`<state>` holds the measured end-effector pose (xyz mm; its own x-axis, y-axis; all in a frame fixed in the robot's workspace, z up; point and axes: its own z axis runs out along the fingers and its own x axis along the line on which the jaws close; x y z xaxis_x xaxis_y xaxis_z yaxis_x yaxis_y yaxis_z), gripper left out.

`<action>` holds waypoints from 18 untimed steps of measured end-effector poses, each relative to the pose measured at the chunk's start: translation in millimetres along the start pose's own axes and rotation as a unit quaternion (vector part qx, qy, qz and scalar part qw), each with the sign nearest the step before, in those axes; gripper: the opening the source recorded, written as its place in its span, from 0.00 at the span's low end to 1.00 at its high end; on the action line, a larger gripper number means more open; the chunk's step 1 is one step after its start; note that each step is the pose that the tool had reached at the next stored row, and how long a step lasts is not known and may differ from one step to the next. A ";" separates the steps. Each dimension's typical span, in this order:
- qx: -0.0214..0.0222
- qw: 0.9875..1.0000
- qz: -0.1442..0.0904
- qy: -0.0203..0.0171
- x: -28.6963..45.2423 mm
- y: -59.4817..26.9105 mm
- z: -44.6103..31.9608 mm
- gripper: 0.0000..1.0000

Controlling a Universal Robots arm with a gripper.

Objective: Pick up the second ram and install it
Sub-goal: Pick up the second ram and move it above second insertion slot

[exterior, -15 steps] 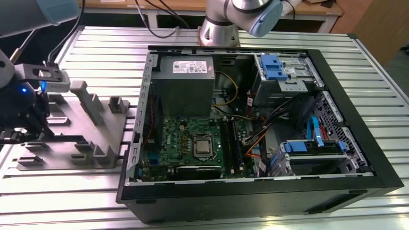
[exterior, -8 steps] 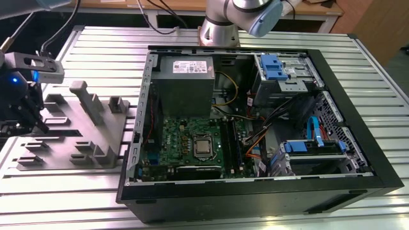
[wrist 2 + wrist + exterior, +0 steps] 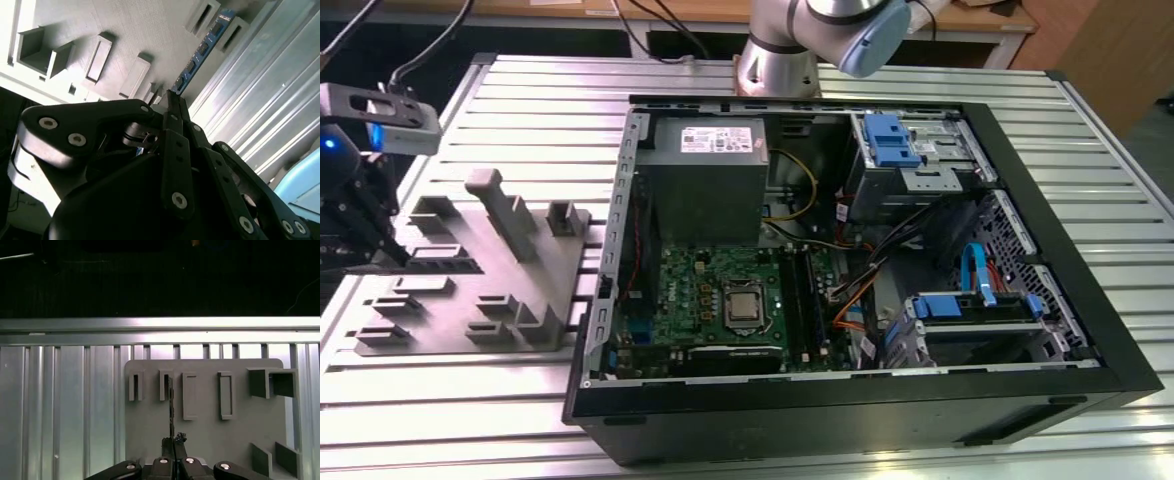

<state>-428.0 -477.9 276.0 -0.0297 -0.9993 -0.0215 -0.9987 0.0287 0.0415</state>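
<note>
Pinching the second ram (image 3: 200, 50) by one end, my fingers (image 3: 176, 150) are pressed together on its board. In the first wrist view the second ram (image 3: 171, 410) shows edge-on, running from my fingertips toward a slot of the grey moulded tray (image 3: 210, 440). The stick sits over that tray, between two of its raised slot blocks, and I cannot tell whether it rests in them or is lifted clear.

The tray lies on a ribbed aluminium table (image 3: 520, 90), with darkness past the table's far rail. In the exterior view I hang low over the tray's edge at the exterior view's left, and my arm's base (image 3: 781, 50) rises behind the table.

Beside the tray, toward the exterior view's right, an open computer case (image 3: 1105, 325) lies on its side. It holds a green motherboard (image 3: 720, 285), a grey power supply (image 3: 707, 170), blue drive brackets (image 3: 887, 140) and loose cables (image 3: 974, 270).
</note>
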 end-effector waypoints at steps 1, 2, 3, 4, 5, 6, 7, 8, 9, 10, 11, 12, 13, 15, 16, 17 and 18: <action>0.000 1.000 0.000 0.000 0.0 0.1 -2.7 0.11; 0.000 1.000 0.000 0.000 -0.1 0.2 -4.9 0.11; 0.000 1.000 0.000 0.000 -0.1 0.3 -7.5 0.11; 0.000 1.000 0.000 0.000 -0.2 0.4 -10.0 0.11; 0.000 1.000 0.000 0.000 -0.3 0.5 -12.5 0.11; 0.000 1.000 0.000 0.000 -0.3 0.6 -14.6 0.11; 0.000 1.000 0.000 0.000 -0.4 0.7 -17.1 0.11; 0.000 1.000 0.000 0.000 -0.5 0.8 -20.1 0.11; 0.000 1.000 0.000 0.000 -0.5 1.0 -23.2 0.11; 0.000 1.000 0.000 0.000 -0.6 1.1 -26.1 0.11; 0.000 1.000 0.000 0.000 -0.6 1.2 -28.6 0.11; 0.000 1.000 0.000 0.000 -0.7 1.3 -30.7 0.11; 0.000 1.000 0.000 0.000 -0.7 1.4 -32.7 0.11; 0.000 1.000 0.000 0.000 -0.8 1.5 -37.0 0.11; 0.000 1.000 0.000 0.000 -0.9 1.6 -39.3 0.11; 0.000 1.000 0.000 0.000 -1.0 1.7 -41.6 0.11; 0.000 1.000 0.000 0.000 -1.0 1.8 -43.9 0.11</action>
<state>-428.0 -477.8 320.0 -0.0296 -0.9993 -0.0214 -0.9987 0.0286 0.0414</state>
